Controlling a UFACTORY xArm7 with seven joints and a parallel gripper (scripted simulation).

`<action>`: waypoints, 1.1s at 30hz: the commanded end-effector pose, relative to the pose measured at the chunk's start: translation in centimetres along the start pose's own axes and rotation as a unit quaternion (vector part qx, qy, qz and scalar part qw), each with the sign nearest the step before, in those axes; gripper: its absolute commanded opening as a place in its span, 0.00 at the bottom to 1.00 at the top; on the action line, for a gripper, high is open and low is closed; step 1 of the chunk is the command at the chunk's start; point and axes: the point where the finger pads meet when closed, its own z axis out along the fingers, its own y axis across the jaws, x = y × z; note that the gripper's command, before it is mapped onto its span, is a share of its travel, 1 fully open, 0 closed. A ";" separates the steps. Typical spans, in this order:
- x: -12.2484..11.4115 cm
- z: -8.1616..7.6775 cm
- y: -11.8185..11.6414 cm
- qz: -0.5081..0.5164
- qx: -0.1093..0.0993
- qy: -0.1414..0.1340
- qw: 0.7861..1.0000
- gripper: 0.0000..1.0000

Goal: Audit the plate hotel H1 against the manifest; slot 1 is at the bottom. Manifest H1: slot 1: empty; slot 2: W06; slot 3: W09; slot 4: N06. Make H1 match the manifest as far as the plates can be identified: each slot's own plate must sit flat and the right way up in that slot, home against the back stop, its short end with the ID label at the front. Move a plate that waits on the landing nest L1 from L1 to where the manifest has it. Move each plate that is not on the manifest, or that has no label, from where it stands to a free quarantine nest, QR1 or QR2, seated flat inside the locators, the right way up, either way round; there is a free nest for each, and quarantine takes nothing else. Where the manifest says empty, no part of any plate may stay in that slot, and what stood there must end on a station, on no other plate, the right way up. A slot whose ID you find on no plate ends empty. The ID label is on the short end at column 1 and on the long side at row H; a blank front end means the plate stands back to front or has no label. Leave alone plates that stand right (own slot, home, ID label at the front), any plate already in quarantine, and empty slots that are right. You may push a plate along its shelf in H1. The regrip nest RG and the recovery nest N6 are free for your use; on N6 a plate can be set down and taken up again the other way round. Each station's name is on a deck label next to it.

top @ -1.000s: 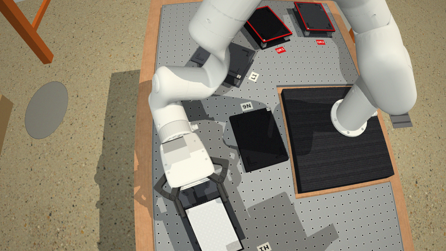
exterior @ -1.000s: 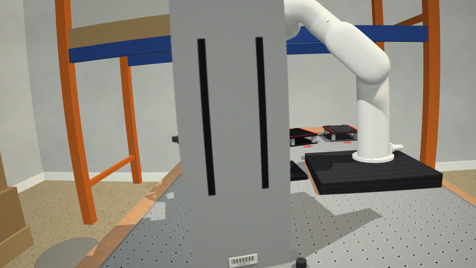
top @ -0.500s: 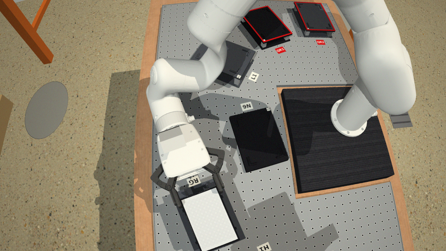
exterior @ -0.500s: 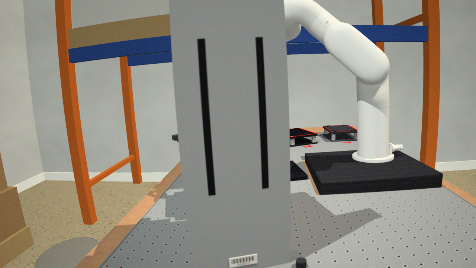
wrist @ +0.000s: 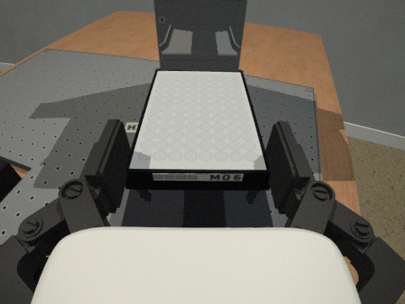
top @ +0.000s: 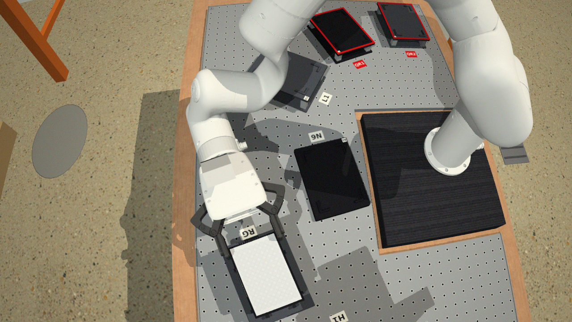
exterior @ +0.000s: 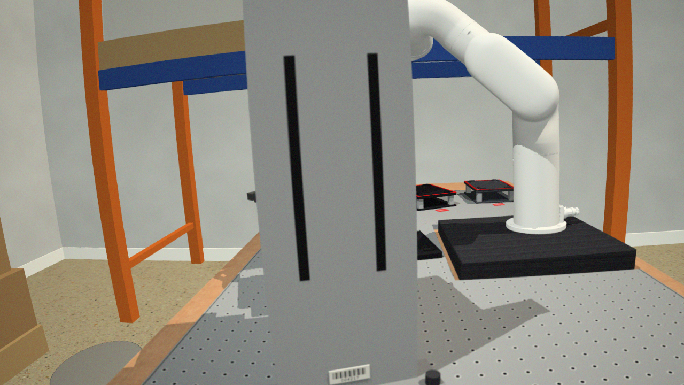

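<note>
My gripper [top: 253, 245] [wrist: 198, 138] is shut on plate M06 [top: 266, 276] [wrist: 198, 110], one finger on each long side at its near end. The plate looks level, white top up, its M06 label facing the wrist camera. It is over the regrip nest RG [top: 307, 306] [wrist: 153, 211]; the height of any gap is unclear. Hotel H1 [exterior: 334, 167] [wrist: 202, 62] stands beyond the plate. Its slot 1 area shows no plate; its upper slots are out of the wrist view and hidden behind its back panel in the exterior view.
Quarantine nests QR1 [top: 342, 30] [exterior: 433, 190] and QR2 [top: 403, 20] [exterior: 488, 185] are bare. The arm partly hides landing nest L1 [top: 301, 78]; its visible part holds no plate. Recovery nest N6 [top: 331, 180] is bare. The robot's black base block [top: 431, 208] [exterior: 540, 253] stands beside N6.
</note>
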 end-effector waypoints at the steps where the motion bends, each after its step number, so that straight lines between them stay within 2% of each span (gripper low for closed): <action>1: 0.1 -0.1 0.1 -0.002 0.000 -0.001 1.000 0.00; 5: 0.1 -0.1 0.1 -0.002 0.000 -0.001 1.000 0.00; 28: -3.3 -0.1 0.1 -0.002 0.000 -0.001 1.000 0.00; 33: -3.3 -0.1 0.1 -0.002 0.000 -0.001 1.000 0.00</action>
